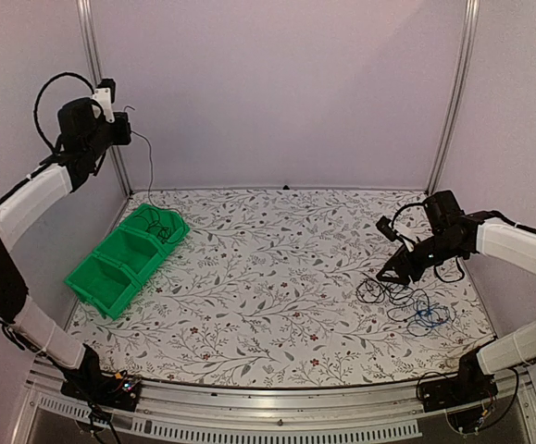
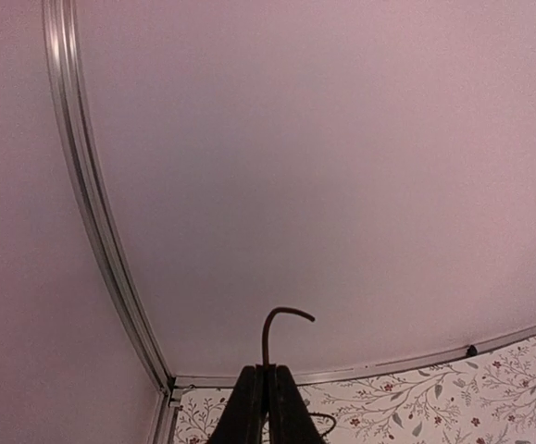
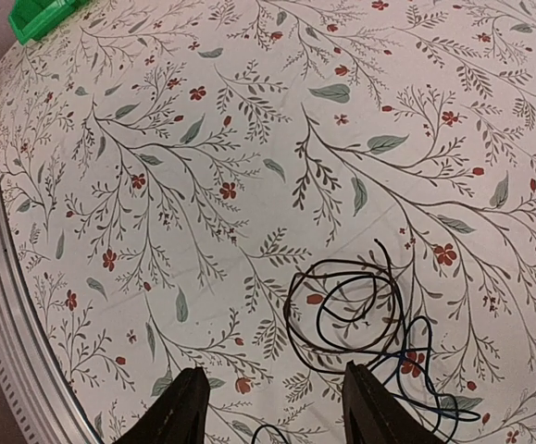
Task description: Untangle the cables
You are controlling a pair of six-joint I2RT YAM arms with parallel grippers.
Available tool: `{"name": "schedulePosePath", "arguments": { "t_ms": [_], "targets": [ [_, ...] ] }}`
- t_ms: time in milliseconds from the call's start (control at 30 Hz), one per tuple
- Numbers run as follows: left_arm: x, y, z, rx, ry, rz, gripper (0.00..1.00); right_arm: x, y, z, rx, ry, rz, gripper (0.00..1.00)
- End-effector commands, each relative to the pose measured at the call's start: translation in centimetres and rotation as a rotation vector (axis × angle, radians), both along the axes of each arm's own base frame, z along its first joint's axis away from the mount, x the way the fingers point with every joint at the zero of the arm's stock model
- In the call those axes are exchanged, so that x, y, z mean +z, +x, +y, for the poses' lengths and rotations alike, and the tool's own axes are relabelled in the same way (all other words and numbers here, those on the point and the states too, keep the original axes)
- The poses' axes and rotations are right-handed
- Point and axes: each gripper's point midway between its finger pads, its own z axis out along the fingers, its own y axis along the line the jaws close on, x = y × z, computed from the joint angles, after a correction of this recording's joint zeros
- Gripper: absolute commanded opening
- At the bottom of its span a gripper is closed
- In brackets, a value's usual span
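My left gripper is raised high at the back left corner and is shut on a thin dark cable that hangs down toward the green bins. In the left wrist view the cable's end curls up above the closed fingertips. A tangle of dark cables with one blue cable lies on the table at the right. My right gripper hovers just over it, open and empty. In the right wrist view the dark loops lie between and beyond the open gripper.
A row of green bins sits at the left of the floral tablecloth, with dark cable in the far bin. Metal frame posts stand at the back corners, and a metal rail runs along the near edge.
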Motion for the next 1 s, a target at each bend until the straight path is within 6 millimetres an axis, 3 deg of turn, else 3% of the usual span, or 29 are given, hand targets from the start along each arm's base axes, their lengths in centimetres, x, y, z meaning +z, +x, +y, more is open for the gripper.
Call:
{"name": "schedulePosePath", "arguments": {
  "t_ms": [0,133,500,967],
  "targets": [
    [2.1,-0.8,1.4,0.018,-0.011,-0.064,0.0,-0.1,0.5,-0.3,-0.01,-0.008,-0.011,0.53],
    [2.1,-1.1,2.7,0.039,-0.012,-0.065,0.0,-0.3,0.5,-0.3,-0.009,-0.011,-0.005,0.53],
    [-0.8,-1.4,5.1,0.076,-0.009,-0.001,0.0,-0.5,0.6,-0.3,-0.013,-0.013,0.0,0.53],
    [-11.7,-1.5,3.9,0.03,-0.12,0.197,0.0,-0.9,0.6,-0.4,-0.012,-0.021,0.015,0.54]
  ]
}}
